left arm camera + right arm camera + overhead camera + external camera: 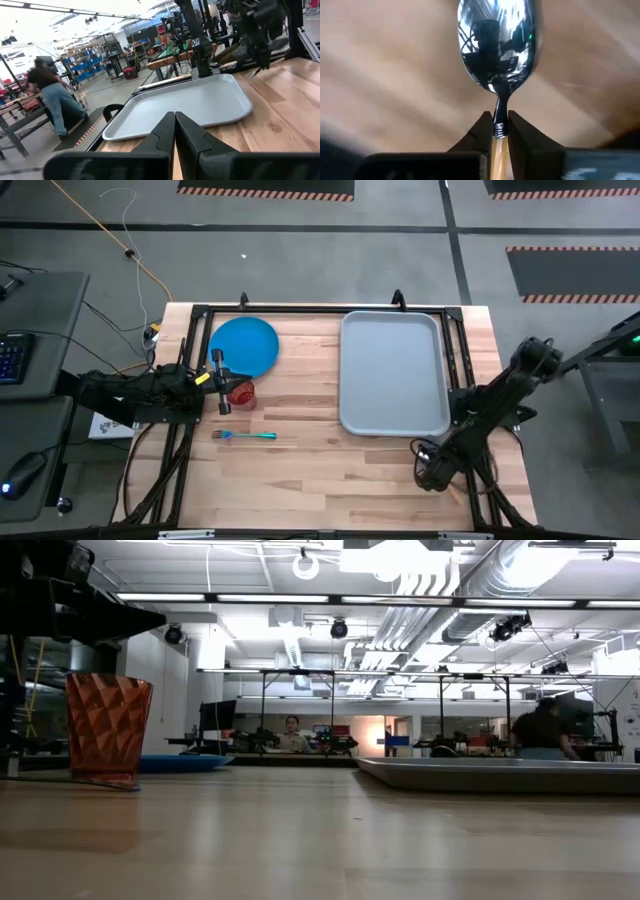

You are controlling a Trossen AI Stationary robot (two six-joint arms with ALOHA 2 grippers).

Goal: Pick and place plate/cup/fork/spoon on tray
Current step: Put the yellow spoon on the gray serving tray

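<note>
1 wooden table [330, 470]; right pincer [496, 131] clamps spoon [497, 45]

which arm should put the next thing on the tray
Right. Its claw is shut on the spoon and sits just below the tray. The left claw, shut and empty, is by the cup, farther from the tray.

A big open robotics lab or workshop. Exposed ducts [440, 585] and strip lights [330, 600] run under a high ceiling. Behind the wooden table [330, 470] stand more framed workbenches [300, 710], blue storage racks [82, 70] and people at stations [545, 730]. The concrete floor carries striped hazard tape [265, 192], and a keyboard [8, 360] sits beside the table's left edge.
</note>
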